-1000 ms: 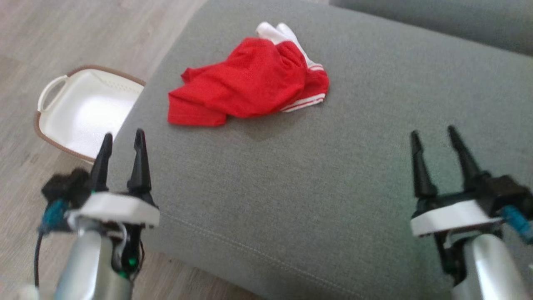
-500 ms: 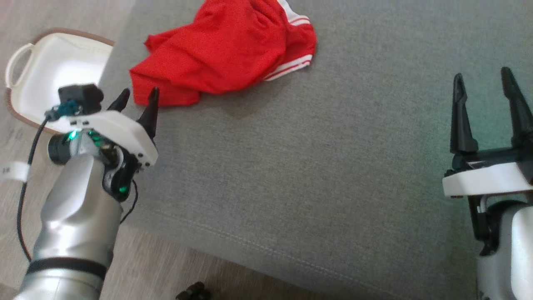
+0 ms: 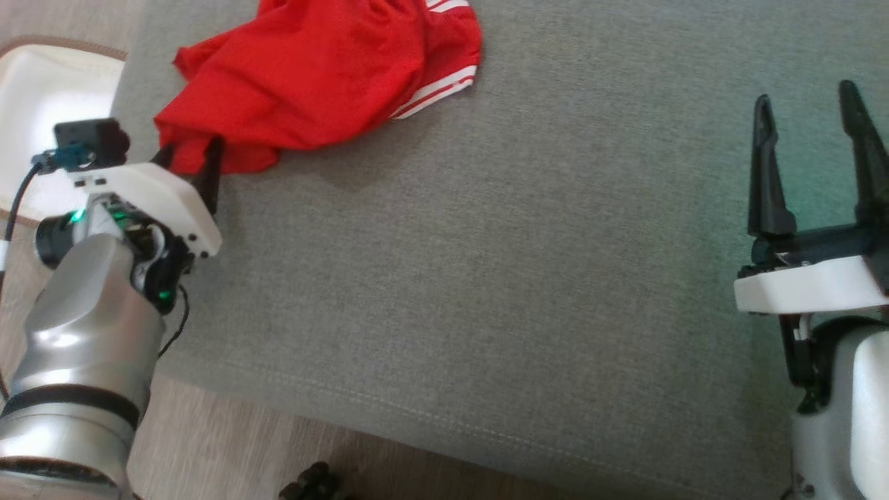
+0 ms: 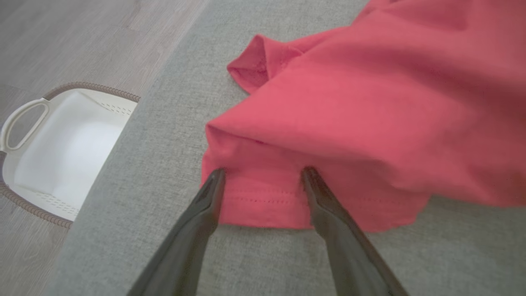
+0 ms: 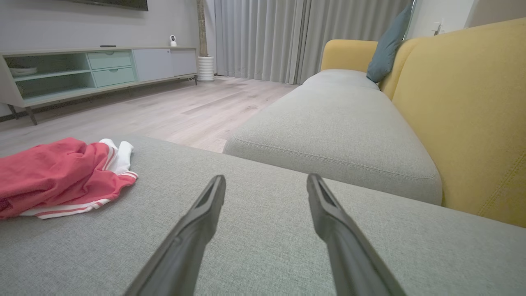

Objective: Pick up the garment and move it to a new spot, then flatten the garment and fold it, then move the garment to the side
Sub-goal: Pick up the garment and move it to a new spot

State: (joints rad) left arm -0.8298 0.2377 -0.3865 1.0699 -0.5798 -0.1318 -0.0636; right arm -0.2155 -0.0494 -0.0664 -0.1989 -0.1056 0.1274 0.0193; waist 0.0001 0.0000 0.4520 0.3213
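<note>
1. Because the first job is a pick-up, the left gripper stands spread. Its two fingers are set astride the stitched hem of the garment, with the tips on the red cloth (whether they press down I cannot tell), and nothing is clamped yet.
2. The garment lies bunched near the left edge of the grey sofa cushion, towards its far side, with its white-striped trim turned to the right. The hem corner under the fingers looks the thinnest, flattest part, which I judge is why the grip is aimed there.
3. The right gripper, likewise spread and empty, hovers over bare cushion near the right edge, well apart from the cloth. It is probably held clear until the flattening needs two grippers.
4. A white basket sits on the wooden floor just beside the cushion's left edge. The lift would best carry the garment away from it, towards the cushion's open middle.
</note>
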